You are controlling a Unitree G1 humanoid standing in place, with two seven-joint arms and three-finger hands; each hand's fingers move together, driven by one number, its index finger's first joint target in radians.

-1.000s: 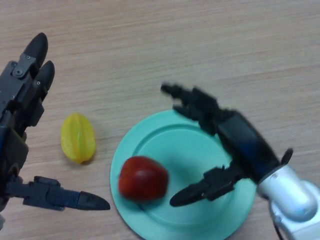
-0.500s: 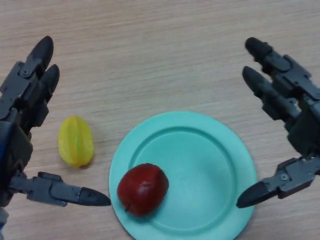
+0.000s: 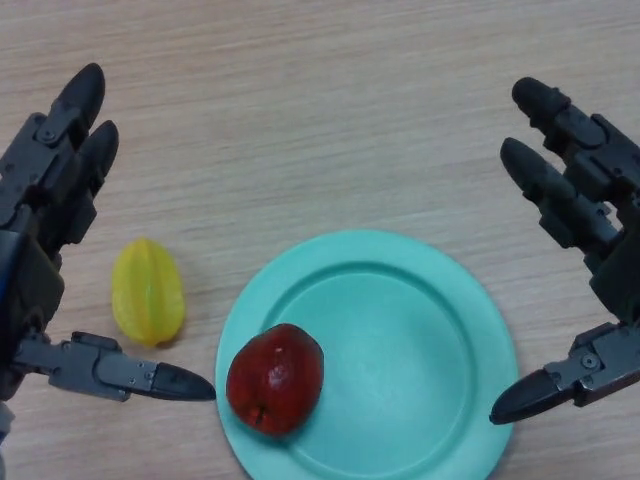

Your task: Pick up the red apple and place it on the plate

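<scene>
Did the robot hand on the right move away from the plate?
Yes. The right robot hand pulled back rightward off the green plate, leaving the red apple on it.

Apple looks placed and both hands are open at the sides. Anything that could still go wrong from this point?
The red apple sits at the plate's left rim rather than its middle, so it might roll off. The left hand's thumb points toward the apple; a move down and inward could nudge it or the yellow star fruit. The right hand is open beside the plate.
</scene>
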